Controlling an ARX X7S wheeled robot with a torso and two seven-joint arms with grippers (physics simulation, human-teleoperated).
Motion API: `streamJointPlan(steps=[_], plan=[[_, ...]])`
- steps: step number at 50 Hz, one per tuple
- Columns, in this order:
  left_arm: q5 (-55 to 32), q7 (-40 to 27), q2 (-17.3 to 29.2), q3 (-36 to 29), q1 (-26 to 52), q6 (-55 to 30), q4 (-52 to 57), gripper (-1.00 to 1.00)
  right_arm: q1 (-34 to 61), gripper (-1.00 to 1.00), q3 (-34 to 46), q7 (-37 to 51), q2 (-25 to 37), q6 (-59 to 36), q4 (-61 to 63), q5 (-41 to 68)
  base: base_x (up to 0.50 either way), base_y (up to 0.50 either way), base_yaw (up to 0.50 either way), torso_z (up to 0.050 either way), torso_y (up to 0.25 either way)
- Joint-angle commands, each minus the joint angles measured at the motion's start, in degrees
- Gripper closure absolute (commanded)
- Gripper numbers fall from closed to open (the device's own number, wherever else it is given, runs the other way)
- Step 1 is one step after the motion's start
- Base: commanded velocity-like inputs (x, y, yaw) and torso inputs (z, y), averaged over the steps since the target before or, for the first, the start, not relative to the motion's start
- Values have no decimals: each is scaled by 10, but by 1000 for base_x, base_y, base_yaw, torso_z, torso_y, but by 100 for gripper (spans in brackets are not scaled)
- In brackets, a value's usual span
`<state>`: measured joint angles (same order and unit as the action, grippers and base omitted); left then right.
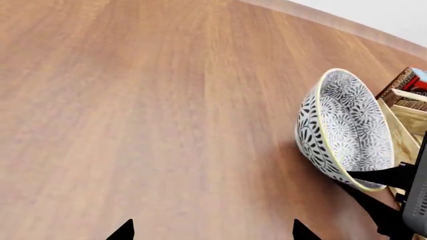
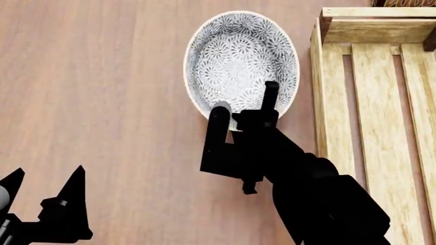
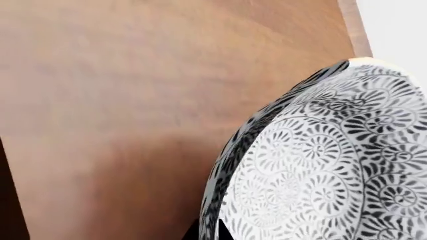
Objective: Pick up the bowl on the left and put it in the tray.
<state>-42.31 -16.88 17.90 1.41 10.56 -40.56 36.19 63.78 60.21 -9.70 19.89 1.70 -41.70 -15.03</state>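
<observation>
The bowl point(image 2: 238, 56), white with a grey-black floral pattern, is tilted just left of the tray point(image 2: 317, 92), a light-wood slatted crate. My right gripper point(image 2: 244, 104) is shut on the bowl's near rim, one finger inside and one outside. The right wrist view shows the bowl's patterned side close up, with the fingertips of the right gripper point(image 3: 208, 231) barely in sight at the bottom edge. In the left wrist view the bowl point(image 1: 343, 125) stands steeply on its side next to the tray point(image 1: 400, 135). My left gripper point(image 2: 46, 176) hangs open over bare table, far left of the bowl; its tips frame nothing point(image 1: 212, 227).
A small red-brown box point(image 1: 407, 82) lies beyond the tray's far end. The wooden table point(image 2: 102, 102) stretches left of the bowl, and its edge point(image 1: 333, 22) shows in the left wrist view.
</observation>
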Motion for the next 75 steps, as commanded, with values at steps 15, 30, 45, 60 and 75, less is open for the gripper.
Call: streamJointPlan(steps=[15,30,45,60,75], plan=[[-3,-5,4,-7,-1,5,1,-100,2,100,-32,-31,73,-92,216,2,0,0,0,0,0],[-8,-6,6,-8,-2,7,3,-100,28,100,-83,-99,193,-217,425,-4,0,0,0,0,0],[0,-9,6,-20,4,10,-6,-100,2,100,-102,-129,293,-264,470,1,0,0,0,0,0],[-1,-15,10,-21,7,11,-5,-100,-20,100,-115,-127,328,-282,427,18,0,0,0,0,0],[-1,-17,12,-27,6,13,-5,-100,-72,100,-97,-91,313,-261,355,22,0,0,0,0,0]])
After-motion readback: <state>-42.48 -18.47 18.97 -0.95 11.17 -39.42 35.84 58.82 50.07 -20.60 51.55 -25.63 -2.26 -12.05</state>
